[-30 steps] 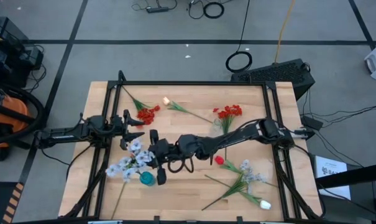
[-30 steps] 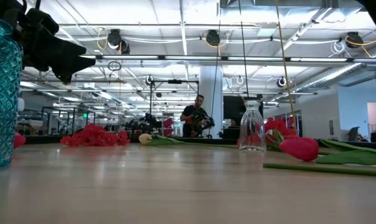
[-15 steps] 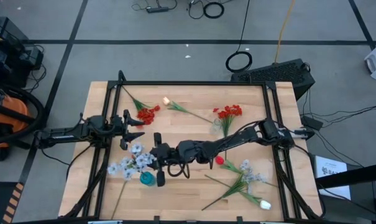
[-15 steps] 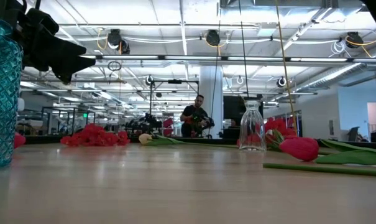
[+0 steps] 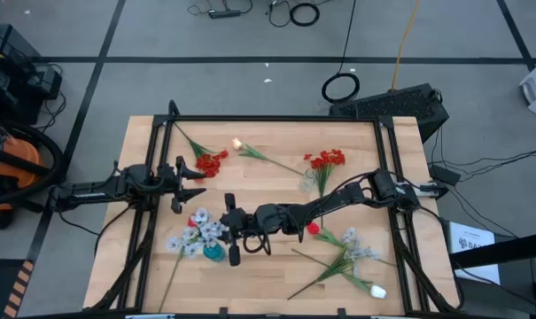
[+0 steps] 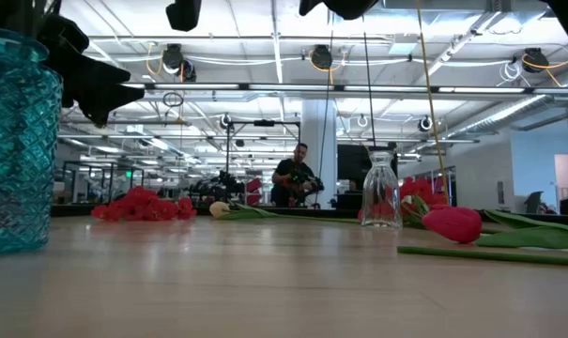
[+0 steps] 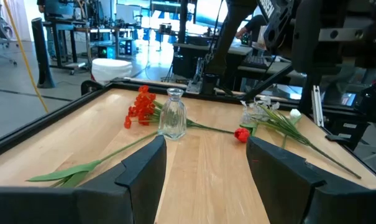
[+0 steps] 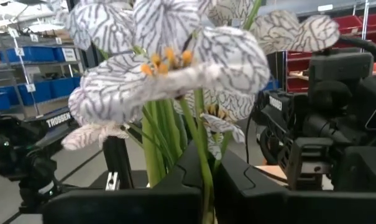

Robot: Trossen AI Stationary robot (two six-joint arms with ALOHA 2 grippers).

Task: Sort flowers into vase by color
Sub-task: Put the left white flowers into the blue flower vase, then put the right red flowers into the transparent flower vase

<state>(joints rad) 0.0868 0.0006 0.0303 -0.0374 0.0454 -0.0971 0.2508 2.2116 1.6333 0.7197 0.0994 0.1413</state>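
Observation:
My right gripper (image 5: 221,232) reaches across the table's middle and is shut on a pale blue-white spray (image 5: 199,233), just above the teal vase (image 5: 214,253). In the right wrist view the veined blossoms (image 8: 169,50) fill the picture. A green stem (image 5: 172,279) runs from under the blossoms toward the near left corner; I cannot tell whether it is in the vase. My left gripper (image 5: 195,182) waits open at the table's left. A clear vase (image 5: 308,182) stands beside a red cluster (image 5: 326,160). My right gripper (image 8: 203,190) pinches the spray's bundle of thin green stems (image 8: 202,163) between its two fingers, a short way below the blossoms. The fingers come level from the table's right, across the stems. The blossoms stand up beyond the fingertips, lifted off the table.
On the table lie another red cluster (image 5: 211,162), a cream tulip (image 5: 237,143), a red tulip (image 5: 313,229), a second pale spray (image 5: 354,250) and a white tulip (image 5: 377,291). A dark frame rail (image 5: 276,119) borders the table. A person (image 6: 293,178) stands far behind.
My right gripper has lowered the spray, keeping the blossoms over the teal vase. In the low view the teal vase stands farther right than before, and dark gripper parts now show along the top.

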